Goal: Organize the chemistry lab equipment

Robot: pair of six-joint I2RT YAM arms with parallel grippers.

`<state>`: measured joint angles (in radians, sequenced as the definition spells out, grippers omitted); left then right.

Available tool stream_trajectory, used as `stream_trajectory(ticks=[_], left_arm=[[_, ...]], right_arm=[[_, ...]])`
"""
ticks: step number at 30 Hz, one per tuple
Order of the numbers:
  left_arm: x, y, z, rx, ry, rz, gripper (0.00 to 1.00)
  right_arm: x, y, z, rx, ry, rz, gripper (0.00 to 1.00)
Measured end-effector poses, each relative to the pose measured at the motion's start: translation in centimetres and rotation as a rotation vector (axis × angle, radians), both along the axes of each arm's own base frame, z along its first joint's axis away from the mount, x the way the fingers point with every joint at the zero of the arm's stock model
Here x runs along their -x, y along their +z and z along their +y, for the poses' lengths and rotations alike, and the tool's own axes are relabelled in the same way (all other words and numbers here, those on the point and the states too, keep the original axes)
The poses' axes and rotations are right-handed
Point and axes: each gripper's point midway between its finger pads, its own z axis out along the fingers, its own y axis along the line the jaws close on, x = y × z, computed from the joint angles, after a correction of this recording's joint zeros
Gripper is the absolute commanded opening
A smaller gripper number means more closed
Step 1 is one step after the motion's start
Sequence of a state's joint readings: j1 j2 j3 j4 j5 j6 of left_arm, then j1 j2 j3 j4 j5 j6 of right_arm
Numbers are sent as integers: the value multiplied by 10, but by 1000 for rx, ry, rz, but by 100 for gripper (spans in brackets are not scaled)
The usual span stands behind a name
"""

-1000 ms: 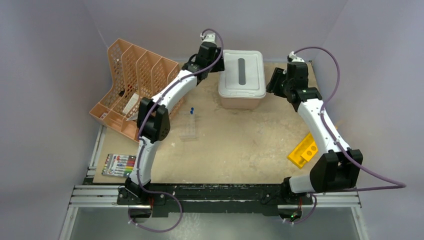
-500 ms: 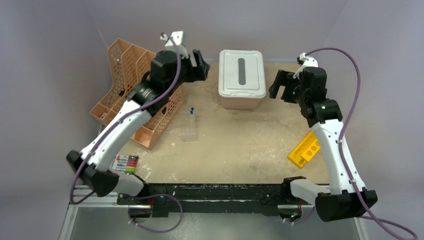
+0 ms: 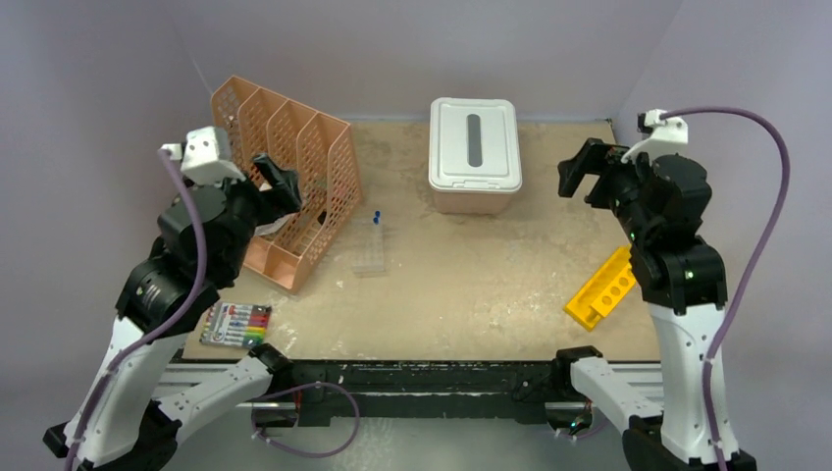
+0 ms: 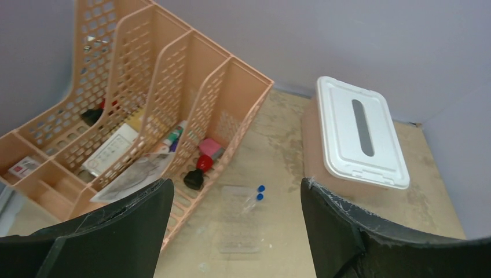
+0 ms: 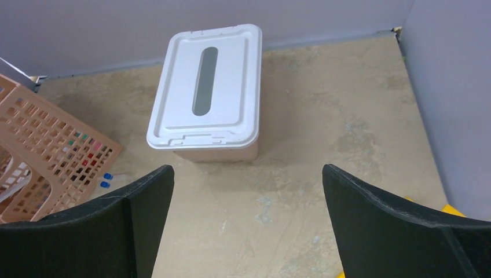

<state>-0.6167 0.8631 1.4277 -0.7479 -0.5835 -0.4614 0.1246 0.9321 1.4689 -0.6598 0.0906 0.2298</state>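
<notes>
While aloft, left tool (image 3: 283, 185) and right tool (image 3: 586, 175) both agape

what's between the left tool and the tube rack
Nothing visible. In the left wrist view the rack and its blue-capped tubes show unobstructed between the fingers of the open left tool. The organiser stands beside the rack, on its left.

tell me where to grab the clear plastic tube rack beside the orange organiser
The clear plastic tube rack is a low, narrow rectangle with two blue-capped tubes at its far end. Likely best: come straight down and pinch across its long side walls at the tube-free near half. The orange perforated file organiser stands close beside it, so a sideways approach looks awkward.
</notes>
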Motion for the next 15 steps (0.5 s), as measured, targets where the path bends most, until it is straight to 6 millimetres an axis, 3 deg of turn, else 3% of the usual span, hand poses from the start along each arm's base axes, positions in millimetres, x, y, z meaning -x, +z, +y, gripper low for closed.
stream_trajectory(ticks=[4, 9, 15], left_arm=[[20, 2, 26, 1, 64, -9, 82], [40, 4, 49, 13, 117, -27, 83], [51, 4, 62, 19, 151, -37, 85]], right_arm=[[21, 10, -6, 19, -10, -68, 99], [42, 6, -10, 36, -6, -116, 99], [43, 5, -7, 37, 15, -133, 99]])
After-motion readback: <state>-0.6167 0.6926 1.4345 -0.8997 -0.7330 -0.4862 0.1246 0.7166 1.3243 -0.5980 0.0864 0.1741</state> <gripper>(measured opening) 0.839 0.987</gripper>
